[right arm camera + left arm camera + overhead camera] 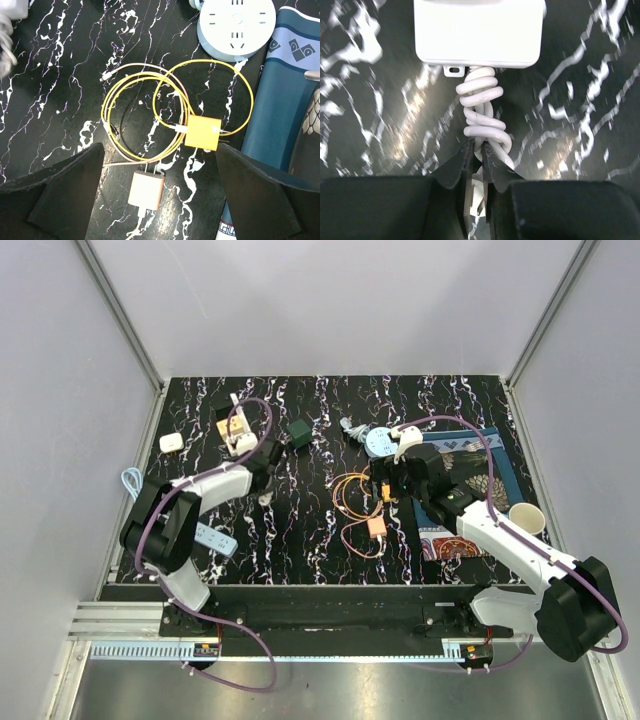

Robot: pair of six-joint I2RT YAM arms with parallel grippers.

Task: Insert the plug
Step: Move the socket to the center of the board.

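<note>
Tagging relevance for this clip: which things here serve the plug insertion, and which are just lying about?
In the job: white plug with its coiled cord, clamped in the left gripper; round socket block, the likely target.
Lying about: yellow cables, orange chargers, green cube, paper cup, patterned mat.

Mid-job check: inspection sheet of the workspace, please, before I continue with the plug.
Surface: black white-veined tabletop, flat.
Job's things: white plug on coiled white cord; round pale-blue socket hub.
Clutter: dark green cube, paper cup, blue patterned mat.
End effectors: left end effector shut on white plug; right end effector open, empty.
Cables: looped yellow cables, yellow charger block, orange charger block.
Surroundings: grey enclosure walls.
</note>
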